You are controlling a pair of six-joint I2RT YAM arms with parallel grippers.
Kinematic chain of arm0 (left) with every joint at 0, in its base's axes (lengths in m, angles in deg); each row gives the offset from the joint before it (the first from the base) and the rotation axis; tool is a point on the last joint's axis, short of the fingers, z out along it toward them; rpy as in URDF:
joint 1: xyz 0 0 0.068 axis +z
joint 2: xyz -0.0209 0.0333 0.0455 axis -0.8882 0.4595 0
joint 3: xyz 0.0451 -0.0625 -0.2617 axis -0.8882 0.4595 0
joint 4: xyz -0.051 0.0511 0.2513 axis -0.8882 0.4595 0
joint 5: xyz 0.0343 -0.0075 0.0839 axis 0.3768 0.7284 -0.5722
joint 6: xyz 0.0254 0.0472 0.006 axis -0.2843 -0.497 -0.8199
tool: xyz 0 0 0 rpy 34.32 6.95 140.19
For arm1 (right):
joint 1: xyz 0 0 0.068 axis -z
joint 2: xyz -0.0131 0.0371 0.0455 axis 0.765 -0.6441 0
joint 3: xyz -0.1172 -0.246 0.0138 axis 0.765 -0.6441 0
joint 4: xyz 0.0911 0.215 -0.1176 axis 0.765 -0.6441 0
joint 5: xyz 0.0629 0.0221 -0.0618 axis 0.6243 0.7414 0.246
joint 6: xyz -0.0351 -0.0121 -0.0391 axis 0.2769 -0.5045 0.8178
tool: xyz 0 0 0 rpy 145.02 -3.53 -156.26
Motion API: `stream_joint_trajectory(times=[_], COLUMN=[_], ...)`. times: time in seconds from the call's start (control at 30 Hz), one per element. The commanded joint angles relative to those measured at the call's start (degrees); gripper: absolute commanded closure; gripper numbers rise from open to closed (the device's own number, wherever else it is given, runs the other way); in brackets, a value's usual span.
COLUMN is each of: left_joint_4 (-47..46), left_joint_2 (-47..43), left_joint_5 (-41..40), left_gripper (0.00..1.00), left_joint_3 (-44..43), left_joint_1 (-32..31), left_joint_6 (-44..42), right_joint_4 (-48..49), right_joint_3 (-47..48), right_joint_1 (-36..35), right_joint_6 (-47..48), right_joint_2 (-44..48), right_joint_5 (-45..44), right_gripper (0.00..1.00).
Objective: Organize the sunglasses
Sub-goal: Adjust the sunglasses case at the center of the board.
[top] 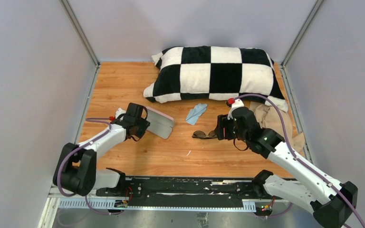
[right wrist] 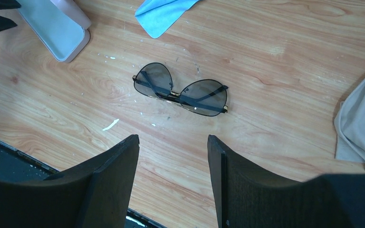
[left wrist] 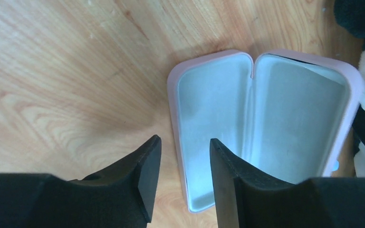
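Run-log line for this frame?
sunglasses: folded, ungrasped | case: open, empty | left end effector: open, by case | right end effector: open, over sunglasses

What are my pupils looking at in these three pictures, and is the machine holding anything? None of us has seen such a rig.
These are two robot arms bolted at the near edge of a wooden table. The wide picture comes from a fixed camera above and behind them. Each wrist also carries a camera. The left one shows the left fingers, two dark prongs, open at the edge of an open, empty pink case. The right one shows the right fingers, open near folded sunglasses lying on the wood. Also there: a blue cloth, a checkered pillow at the back, and beige fabric on the right. Nothing is held.
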Motion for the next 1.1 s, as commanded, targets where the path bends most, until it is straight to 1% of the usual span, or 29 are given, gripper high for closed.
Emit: stream_joint_trajectory(times=[0.0, 0.1, 0.17, 0.27, 0.33, 0.37, 0.4, 0.47, 0.53, 0.73, 0.87, 1.07], left_joint_4=[6.21, 5.70, 9.49, 14.66, 15.80, 15.93, 15.68, 13.50, 10.88, 6.41, 8.19, 4.61], left_joint_2=[-6.20, -7.05, -4.92, 0.55, 4.27, 5.90, 7.43, 9.42, 10.05, 8.27, 10.79, 11.98], left_joint_5=[-4.64, -6.86, -9.11, -11.41, -12.30, -12.44, -12.37, -9.25, -5.99, -0.38, 3.84, 4.31], left_gripper=[0.51, 0.51, 0.50, 0.49, 0.41, 0.40, 0.40, 0.39, 0.39, 0.39, 0.38, 0.39], left_joint_3=[-1.64, -3.84, -7.13, -13.64, -16.21, -17.33, -18.14, -18.56, -17.94, -16.05, -17.65, -16.07], left_joint_1=[-0.32, -0.29, -0.24, -0.24, -0.24, -0.24, -0.24, -0.24, -0.24, -0.03, 2.18, 4.05], left_joint_6=[-9.22, -21.44, -27.41, -37.03, -42.61, -45.23, -47.58, -53.34, -56.98, -60.56, -61.48, -61.91], right_joint_4=[0.27, 1.23, 1.85, 2.58, 2.82, 2.90, 2.90, 2.84, 2.59, 1.68, 1.33, 0.39], right_joint_3=[0.21, 0.54, 0.44, 0.09, -0.14, -0.25, -0.35, -0.46, -0.53, -1.01, -1.54, -3.00], right_joint_1=[0.73, 0.74, 0.70, 0.74, 0.71, 0.65, 0.73, 0.68, 0.74, 0.74, 0.75, 0.67], right_joint_6=[0.16, 0.28, 0.27, 0.24, 0.13, 0.11, 0.08, 0.19, 0.28, 0.07, -1.10, -2.19], right_joint_2=[-1.32, -2.18, -2.34, -2.41, -2.45, -2.45, -2.31, -2.17, -1.53, 0.15, 1.06, 3.78], right_joint_5=[0.97, 1.55, 1.82, 2.23, 2.45, 2.68, 2.81, 3.20, 3.42, 2.76, 2.80, 2.20], right_gripper=[0.40, 0.40, 0.40, 0.40, 0.40, 0.40, 0.40, 0.40, 0.40, 0.40, 0.40, 0.40])
